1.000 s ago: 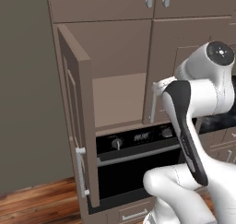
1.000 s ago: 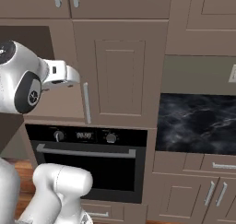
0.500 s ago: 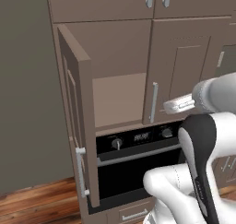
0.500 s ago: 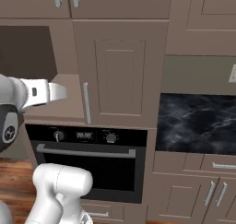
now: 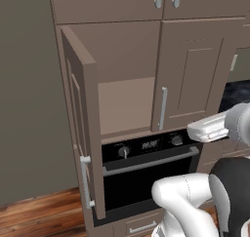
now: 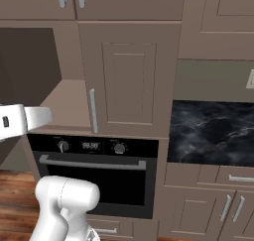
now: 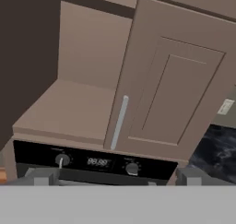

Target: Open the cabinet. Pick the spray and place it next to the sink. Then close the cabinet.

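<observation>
Above the oven (image 5: 146, 175):
cabinet (image 5: 193, 70): left door (image 5: 80, 119) open, right closed
spray: I can't spot it, perhaps behind the right door
gripper (image 7: 115, 176): fingers spread, empty

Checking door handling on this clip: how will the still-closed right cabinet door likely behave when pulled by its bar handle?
The right door looks like a rigid panel, so it should swing stiffly, as the open left door seems to have. Its bar handle is slim and smooth-looking, so possibly slippery. It probably arcs out over the oven.
</observation>
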Available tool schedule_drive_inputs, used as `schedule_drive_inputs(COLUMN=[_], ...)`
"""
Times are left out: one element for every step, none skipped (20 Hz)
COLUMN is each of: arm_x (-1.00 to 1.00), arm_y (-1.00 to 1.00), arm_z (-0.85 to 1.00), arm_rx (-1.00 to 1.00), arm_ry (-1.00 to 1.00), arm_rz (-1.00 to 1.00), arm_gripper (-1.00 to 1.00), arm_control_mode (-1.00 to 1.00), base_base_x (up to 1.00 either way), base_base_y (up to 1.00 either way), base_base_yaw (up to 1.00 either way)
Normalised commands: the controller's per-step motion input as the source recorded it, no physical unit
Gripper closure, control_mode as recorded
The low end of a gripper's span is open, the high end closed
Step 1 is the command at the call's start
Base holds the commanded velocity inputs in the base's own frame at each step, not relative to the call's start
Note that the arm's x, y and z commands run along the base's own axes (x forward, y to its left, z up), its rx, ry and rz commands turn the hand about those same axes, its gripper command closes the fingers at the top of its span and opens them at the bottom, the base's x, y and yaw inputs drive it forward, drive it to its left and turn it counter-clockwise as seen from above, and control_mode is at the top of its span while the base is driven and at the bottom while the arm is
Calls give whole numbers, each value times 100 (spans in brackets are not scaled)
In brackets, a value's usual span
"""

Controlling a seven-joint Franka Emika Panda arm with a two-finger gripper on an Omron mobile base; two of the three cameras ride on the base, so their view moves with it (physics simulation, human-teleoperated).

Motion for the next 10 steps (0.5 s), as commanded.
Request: schedule_drive_inputs(arm_x=[-60, -61, -63, -62, -62, -58, -44, -39, -38, -42], arm_y=[16, 16, 15, 15, 16, 16, 20, 22, 26, 28], arm_z=[0, 4, 7, 1, 0, 0, 0, 0, 0, 0], arm_rx=[0, 0, 0, 0, 0, 0, 0, 0, 0, 0], arm_ry=[-6, -3, 0, -1, -4, -8, -12, -14, -13, -15], arm_rz=[0, 0, 0, 0, 0, 0, 0, 0, 0, 0], arm_gripper=[-100, -100, -100, -100, -100, -100, -100, -100, -100, -100], arm_control_mode=[-100, -100, -100, -100, -100, -100, -100, -100, -100, -100], base_base_x=[0, 0, 0, 0, 0, 0, 0, 0, 0, 0], base_base_y=[0, 0, 0, 0, 0, 0, 0, 0, 0, 0], base_base_yaw=[0, 0, 0, 0, 0, 0, 0, 0, 0, 0])
